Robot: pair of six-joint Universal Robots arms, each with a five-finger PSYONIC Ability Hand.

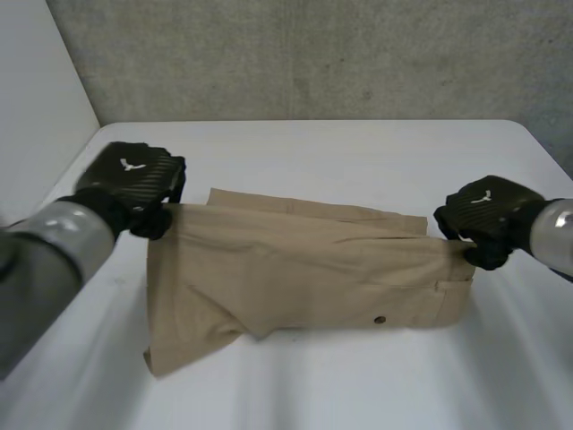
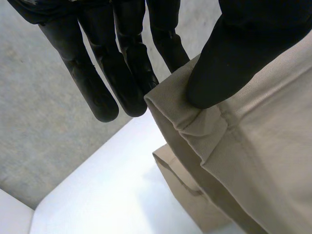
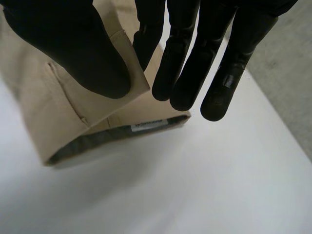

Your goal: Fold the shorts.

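On the white table (image 1: pixel 358 152), tan shorts (image 1: pixel 304 269) lie folded over. Left hand (image 1: pixel 134 179) pinches their far hem corner between thumb and straight fingers; right hand (image 1: pixel 488 215) likewise pinches the far waistband corner. Concrete wall (image 1: pixel 313 54) behind.

The shorts (image 1: pixel 304 269) are a plain, even tan all over, and their stitching is the same tan. One small dark button (image 1: pixel 380 320) sits on them, on the side toward the table's front edge. Inside the waistband the lining (image 3: pixel 92 143) is a dull grey, and a small white label (image 3: pixel 148 125) with dark lettering is sewn there. The table (image 1: pixel 358 152) is plain white. The left hand (image 1: pixel 134 179) and the right hand (image 1: pixel 488 215) are black, each with a small white mark on its back. The left arm (image 1: pixel 54 251) is grey. Beyond the table's far edge the wall (image 1: pixel 313 54) is mottled grey, and beyond its left edge a panel (image 1: pixel 36 98) is plain and pale.
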